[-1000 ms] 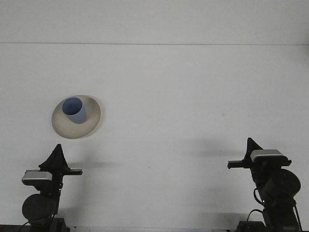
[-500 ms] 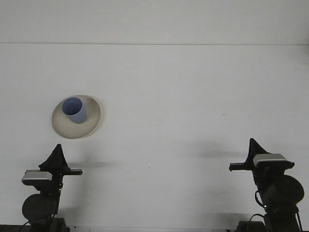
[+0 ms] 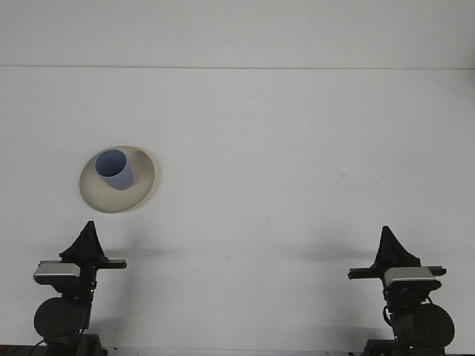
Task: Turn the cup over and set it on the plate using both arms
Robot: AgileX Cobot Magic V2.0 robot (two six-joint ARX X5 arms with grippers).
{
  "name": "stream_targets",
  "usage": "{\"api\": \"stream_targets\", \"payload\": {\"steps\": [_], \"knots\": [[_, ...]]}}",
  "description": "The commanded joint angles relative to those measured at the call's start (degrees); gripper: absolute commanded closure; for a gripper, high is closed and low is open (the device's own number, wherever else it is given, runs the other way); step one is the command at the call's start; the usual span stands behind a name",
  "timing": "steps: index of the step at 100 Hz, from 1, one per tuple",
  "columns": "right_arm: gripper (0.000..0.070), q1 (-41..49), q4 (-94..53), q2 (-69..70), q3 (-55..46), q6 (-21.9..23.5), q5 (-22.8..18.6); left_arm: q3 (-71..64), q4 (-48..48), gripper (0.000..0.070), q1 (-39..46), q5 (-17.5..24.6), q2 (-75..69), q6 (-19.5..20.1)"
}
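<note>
While both arms sit low at the near edge of the white counter [image 3: 297,148], we see the blue cup [image 3: 114,169] standing upright, mouth up, on the cream plate [image 3: 100,196]. Cup and plate lie ahead of the left tool [image 3: 88,237] and slightly to its right, a short way from it, with bare counter between. From the right tool [image 3: 389,243] they lie far off to the left and farther ahead, across most of the counter's width.

Our left tool points forward, its dark fingers drawn together into a single peak from this angle; we cannot tell whether they are apart or closed, since one finger would hide the other. It holds nothing. Our right tool also points forward and shows the same single dark peak, so we cannot tell its opening either. It too holds nothing and touches nothing.

Behind each tool a grey wrist block and a round black joint are visible. Each tool throws a faint shadow on the counter around it. The cup leans on no rim and rests toward the far left part of the plate, touching only the plate.
</note>
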Motion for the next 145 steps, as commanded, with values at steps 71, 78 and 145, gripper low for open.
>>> {"api": "stream_targets", "payload": {"steps": [71, 78, 145], "knots": [[0.0700, -1.5, 15.6, -1.9, -12.5, 0.7, 0.3, -1.2, 0.8, 0.0689, 0.0, 0.1, -0.1, 0.1], [0.0700, -1.5, 15.6, -1.9, -12.5, 0.7, 0.3, -1.2, 0.8, 0.0689, 0.0, 0.1, -0.1, 0.1], [0.0700, -1.5, 15.6, -1.9, -12.5, 0.6, 0.3, -1.2, 0.8, 0.0689, 0.0, 0.1, -0.1, 0.1]]}}
